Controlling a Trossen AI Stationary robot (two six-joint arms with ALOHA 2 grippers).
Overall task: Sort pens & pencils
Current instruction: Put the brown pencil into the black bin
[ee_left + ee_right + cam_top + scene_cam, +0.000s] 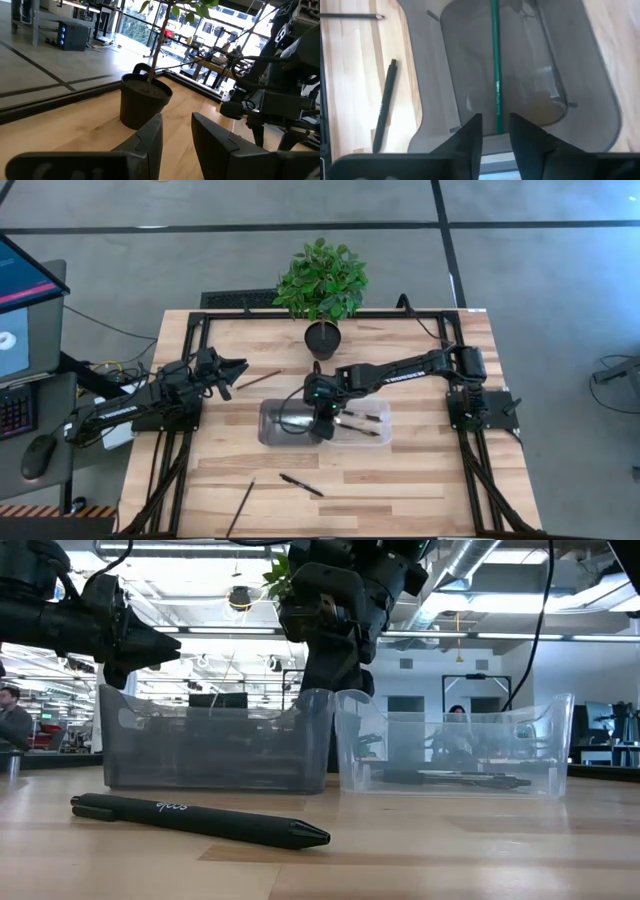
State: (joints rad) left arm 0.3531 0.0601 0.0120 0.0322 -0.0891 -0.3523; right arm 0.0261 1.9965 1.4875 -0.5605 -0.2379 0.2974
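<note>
- One pencil [495, 70] (green in the right wrist view) lies lengthwise on the floor of the grey bin [272, 435], its near end between the right gripper's fingertips.
- The right gripper [496, 122] hangs over that bin, close to the wall it shares with the clear bin [382, 442]. Its jaws stand a little apart, with a gap showing on each side of the pencil, so they grip nothing.
- Two pens [362, 424] lie in the clear bin, roughly side by side; the low view shows them flat on its floor.
- A third pen [301, 485] lies loose on the table [420, 490] in front of the bins, well apart from them (it is the nearest thing in the low view, with pale lettering on its barrel).
- A second pencil [240, 507] lies near the table's front edge, left of that pen and not touching it.
- A third pencil [259, 379] lies behind the grey bin, just beside the left gripper's tips.
- The left gripper [236, 372] hovers at the left of the table, pointing toward the pot [322, 339]. Its jaws are parted and empty.
- The plant [321, 278] stands in the pot at the middle of the table's back edge.
- Beyond the table, the low view shows a person [12, 715] seated at far left.
</note>
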